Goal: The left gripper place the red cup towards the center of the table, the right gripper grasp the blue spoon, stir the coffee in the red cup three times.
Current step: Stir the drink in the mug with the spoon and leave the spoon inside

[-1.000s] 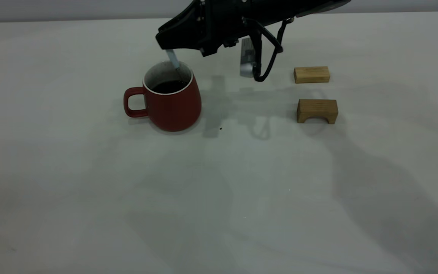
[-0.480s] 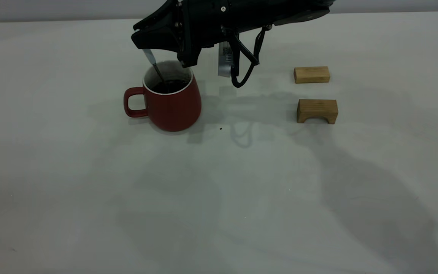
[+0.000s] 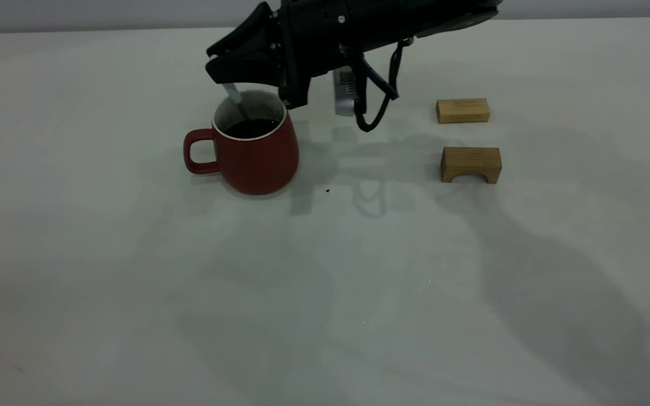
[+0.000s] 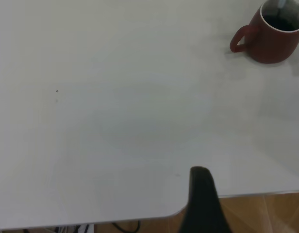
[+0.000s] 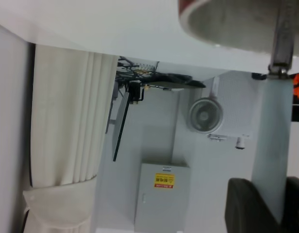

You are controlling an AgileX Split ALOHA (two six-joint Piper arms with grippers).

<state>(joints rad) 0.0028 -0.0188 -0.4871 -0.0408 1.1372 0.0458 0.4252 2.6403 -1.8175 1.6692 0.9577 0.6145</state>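
Right gripper (image 3: 224,70) extends in from the far side, pitched downward, jaws clamped on a slim held item. Left gripper (image 4: 204,204) is parked at the worktop's edge.

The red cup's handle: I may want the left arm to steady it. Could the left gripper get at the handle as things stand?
Probably yes. The handle juts toward the left side with bare table beside it; the right gripper holds the blue spoon with its lower end in the red cup.

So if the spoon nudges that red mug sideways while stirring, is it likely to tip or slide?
The red cup probably won't tip: its base is broad. The coffee adds weight, so it should resist light nudges. On the smooth table, a firm push would likely slide it and slosh coffee.
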